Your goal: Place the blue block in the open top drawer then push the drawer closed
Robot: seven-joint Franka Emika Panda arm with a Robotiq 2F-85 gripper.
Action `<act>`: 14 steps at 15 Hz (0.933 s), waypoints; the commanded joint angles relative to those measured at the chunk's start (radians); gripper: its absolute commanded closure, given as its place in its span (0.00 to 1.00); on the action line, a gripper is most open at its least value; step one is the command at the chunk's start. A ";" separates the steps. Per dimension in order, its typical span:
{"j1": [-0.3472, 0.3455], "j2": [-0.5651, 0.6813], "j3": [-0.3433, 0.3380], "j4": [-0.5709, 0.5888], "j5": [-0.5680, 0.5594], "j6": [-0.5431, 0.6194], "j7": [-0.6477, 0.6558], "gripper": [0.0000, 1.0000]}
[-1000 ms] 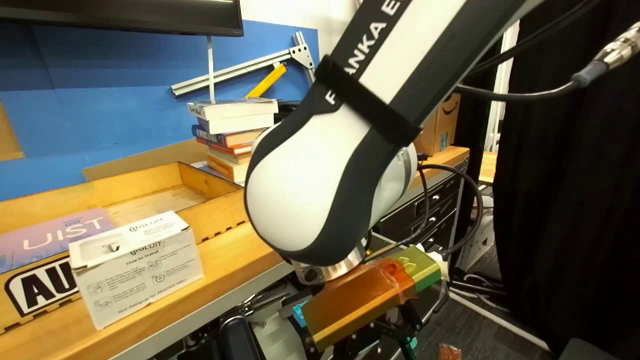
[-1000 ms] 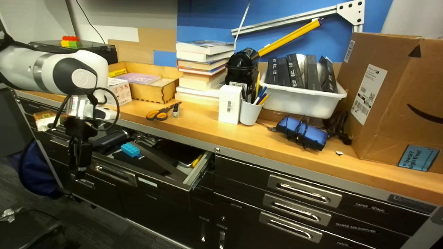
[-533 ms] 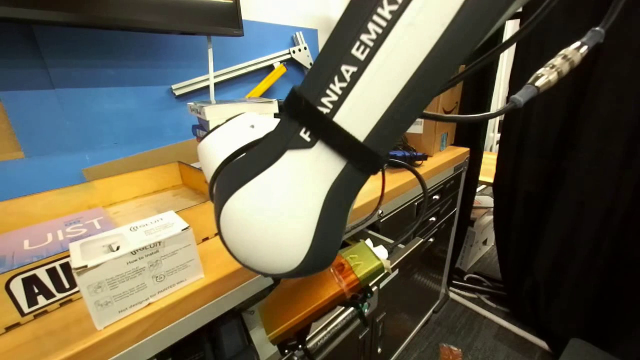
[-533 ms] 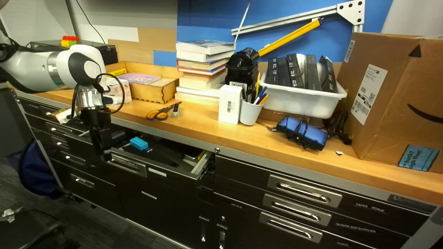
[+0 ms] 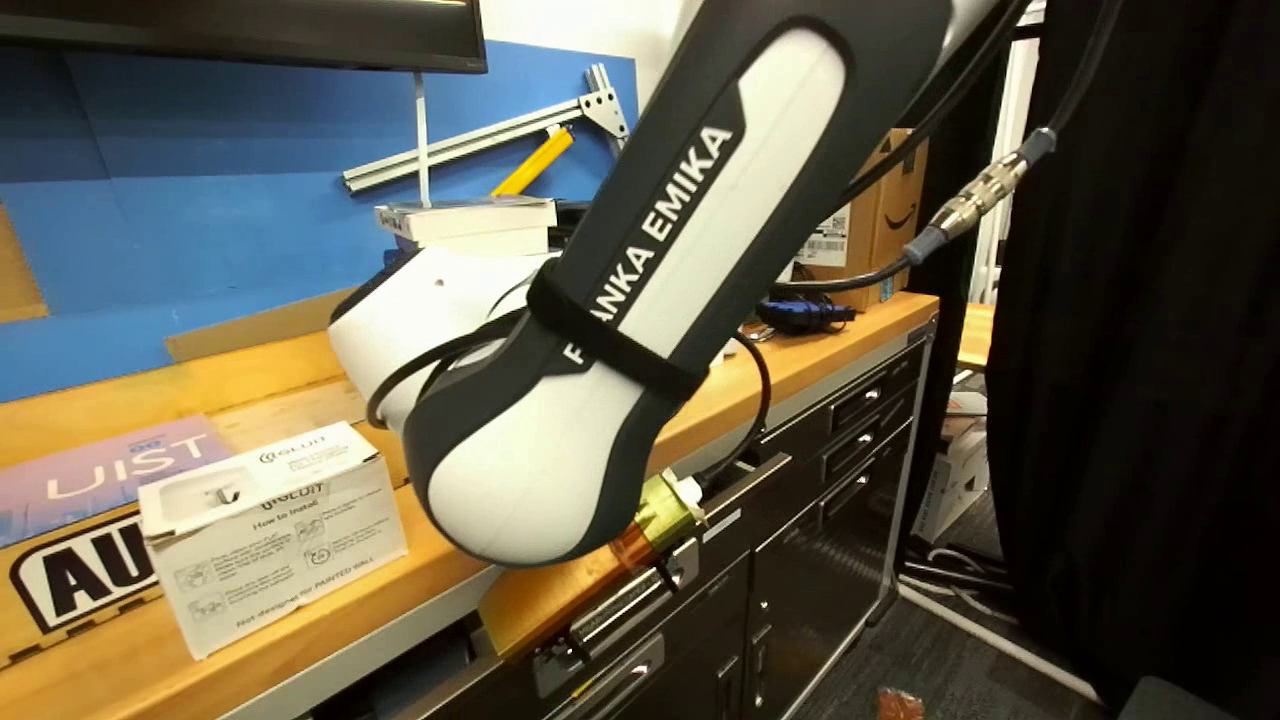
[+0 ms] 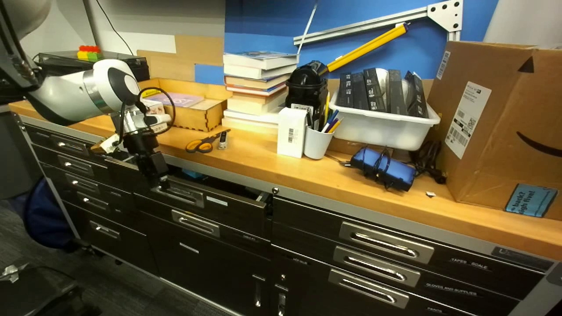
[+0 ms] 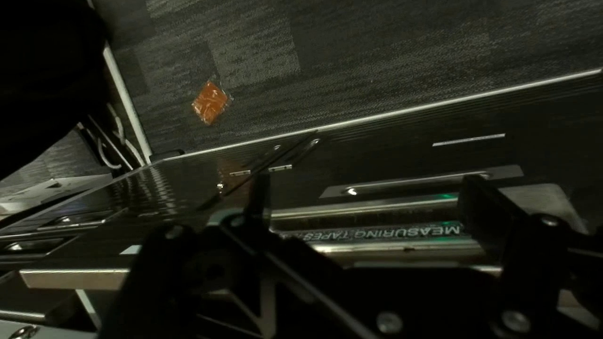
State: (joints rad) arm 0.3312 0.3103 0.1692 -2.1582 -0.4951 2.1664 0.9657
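Observation:
The blue block lies inside the open top drawer; only part of it shows over the drawer front in an exterior view. The drawer is dark grey and partly open, with a narrow gap under the worktop. Its front also shows in an exterior view. In the wrist view its handle with the label "MEASURING TAPES" lies between the fingers. My gripper is at the drawer's front by the handle. In the wrist view the gripper's fingers are wide apart with nothing held. Exact contact is hard to see.
Closed drawers with handles lie below and beside. The wooden worktop overhangs the drawer and carries scissors, books, a pen cup and a white box.
The drawer has slid inward and is much less open. My gripper has moved toward the cabinet along with the drawer front. The blue block went from fully visible to mostly hidden.

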 commanded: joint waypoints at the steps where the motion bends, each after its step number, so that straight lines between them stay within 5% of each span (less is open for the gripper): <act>1: 0.047 0.071 -0.038 0.103 -0.105 0.007 0.049 0.00; 5: 0.073 0.077 -0.048 0.137 -0.202 0.017 0.112 0.00; 7: 0.060 0.022 -0.021 0.100 -0.145 0.027 0.115 0.00; 14: -0.017 -0.307 0.098 -0.039 0.408 0.027 -0.223 0.00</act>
State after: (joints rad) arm 0.3566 0.1761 0.2282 -2.1178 -0.2817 2.1871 0.8823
